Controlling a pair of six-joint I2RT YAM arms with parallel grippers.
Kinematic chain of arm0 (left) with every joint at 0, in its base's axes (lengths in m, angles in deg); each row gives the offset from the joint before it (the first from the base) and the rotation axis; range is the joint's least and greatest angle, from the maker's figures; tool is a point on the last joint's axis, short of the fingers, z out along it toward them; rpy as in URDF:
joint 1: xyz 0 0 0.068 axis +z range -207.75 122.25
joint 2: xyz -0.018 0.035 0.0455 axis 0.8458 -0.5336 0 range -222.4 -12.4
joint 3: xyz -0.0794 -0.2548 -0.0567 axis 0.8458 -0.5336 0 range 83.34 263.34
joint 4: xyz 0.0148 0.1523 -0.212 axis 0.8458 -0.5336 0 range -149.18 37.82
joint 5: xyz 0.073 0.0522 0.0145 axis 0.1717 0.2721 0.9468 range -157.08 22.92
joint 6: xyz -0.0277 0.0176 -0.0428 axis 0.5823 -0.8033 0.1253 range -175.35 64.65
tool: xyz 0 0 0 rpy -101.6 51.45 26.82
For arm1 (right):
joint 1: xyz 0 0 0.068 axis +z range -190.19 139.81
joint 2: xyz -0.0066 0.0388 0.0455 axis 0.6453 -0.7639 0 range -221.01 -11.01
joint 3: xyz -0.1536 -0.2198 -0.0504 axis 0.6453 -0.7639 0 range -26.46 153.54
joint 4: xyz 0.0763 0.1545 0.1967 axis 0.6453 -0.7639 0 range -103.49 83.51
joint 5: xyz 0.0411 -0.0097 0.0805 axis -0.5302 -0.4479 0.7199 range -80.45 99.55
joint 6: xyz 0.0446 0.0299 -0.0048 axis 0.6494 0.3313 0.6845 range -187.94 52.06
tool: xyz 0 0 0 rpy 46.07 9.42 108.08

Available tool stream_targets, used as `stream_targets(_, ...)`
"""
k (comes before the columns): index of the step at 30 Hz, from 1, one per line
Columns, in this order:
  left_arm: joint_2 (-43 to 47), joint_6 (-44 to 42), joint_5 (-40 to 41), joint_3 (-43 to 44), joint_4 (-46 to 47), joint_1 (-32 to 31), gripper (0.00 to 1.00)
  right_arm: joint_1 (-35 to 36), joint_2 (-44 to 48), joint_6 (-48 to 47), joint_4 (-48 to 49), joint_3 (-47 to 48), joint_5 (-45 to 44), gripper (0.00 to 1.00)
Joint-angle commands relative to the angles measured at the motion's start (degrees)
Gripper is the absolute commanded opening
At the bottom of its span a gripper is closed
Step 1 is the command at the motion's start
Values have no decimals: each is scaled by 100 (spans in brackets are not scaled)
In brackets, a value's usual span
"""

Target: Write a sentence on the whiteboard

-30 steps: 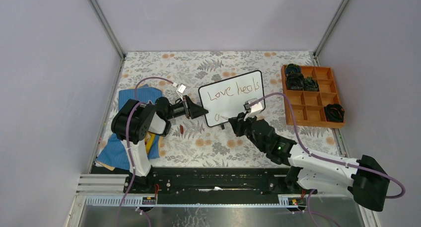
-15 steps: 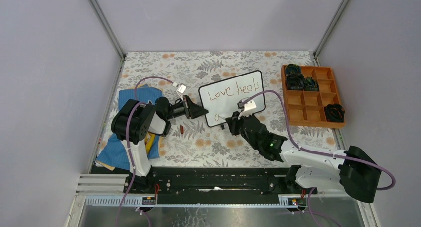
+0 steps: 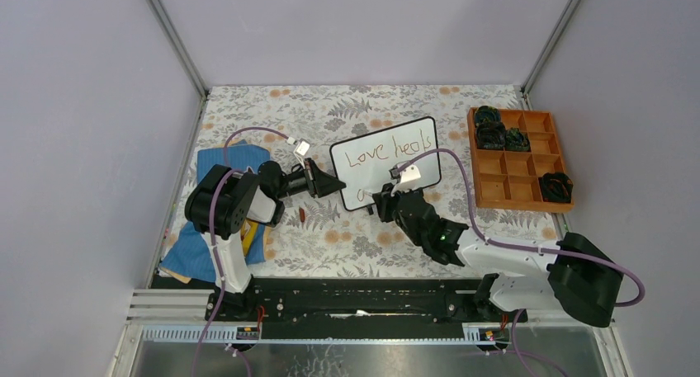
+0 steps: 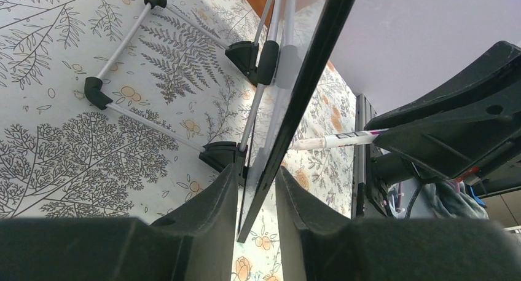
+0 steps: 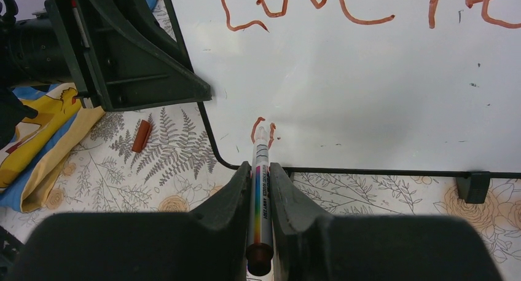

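Note:
The whiteboard (image 3: pixel 384 162) stands tilted on the floral table, with "Love heals" (image 3: pixel 388 148) in red-brown on its top line. My left gripper (image 3: pixel 334 183) straddles its left edge (image 4: pixel 307 66), and both fingers are still closing on the board's two faces (image 4: pixel 257 169). My right gripper (image 5: pixel 260 165) is shut on a white marker (image 5: pixel 261 182) with a rainbow stripe. The marker's tip touches the board's lower left (image 5: pixel 368 78), beside a small fresh red-brown stroke (image 5: pixel 263 126). The right gripper (image 3: pixel 381 202) is low in front of the board's bottom left corner.
An orange compartment tray (image 3: pixel 520 158) with dark bundles sits at the right. A blue and yellow cloth (image 3: pixel 210 228) lies under the left arm. A small red-brown cap (image 5: pixel 142 136) lies on the table left of the board. One black board foot (image 5: pixel 472 186) shows at the right.
My right arm has slid left along the board's lower edge, carrying the marker towards the bottom left corner. The left fingers have narrowed on the board's edge.

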Motion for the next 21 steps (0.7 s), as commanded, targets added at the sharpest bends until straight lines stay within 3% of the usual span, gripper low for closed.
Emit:
stream_targets(1, 158, -224, 44, 38, 86, -23, 34, -6, -97, 65, 414, 311, -228, 0)
stream_targets(21, 185, -277, 26, 65, -56, -20, 26, -10, -512, 64, 445, 428, -452, 0)
